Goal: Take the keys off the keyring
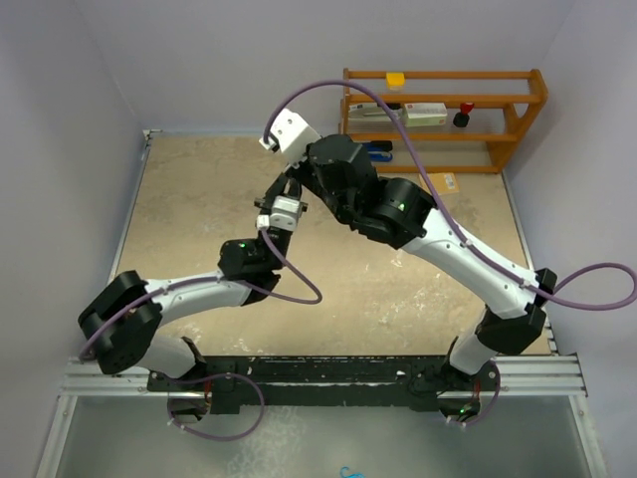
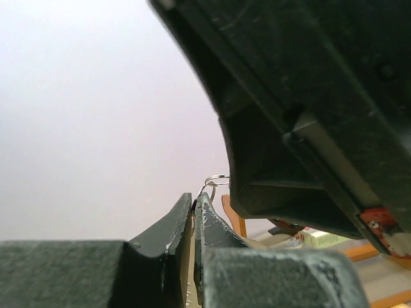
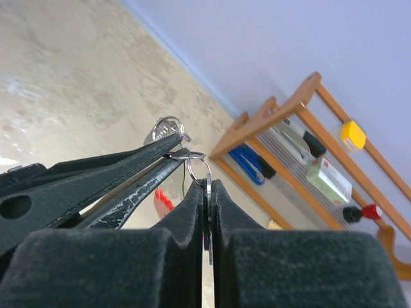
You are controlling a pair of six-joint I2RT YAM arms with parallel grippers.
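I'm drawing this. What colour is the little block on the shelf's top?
The block is yellow, clearest in the right wrist view.

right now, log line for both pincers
left pincer: shut on small ring | right pincer: shut on key | both above table, tips together

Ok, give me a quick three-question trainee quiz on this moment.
1. True or false: the left gripper stands wide open.
2. What do the right gripper's fingers pinch? A: a key. B: a marker. C: nothing.
3. Where does the wooden rack stand?
Key: 1 false, it is shut at a wire ring. 2 A. 3 at the far right corner of the table.
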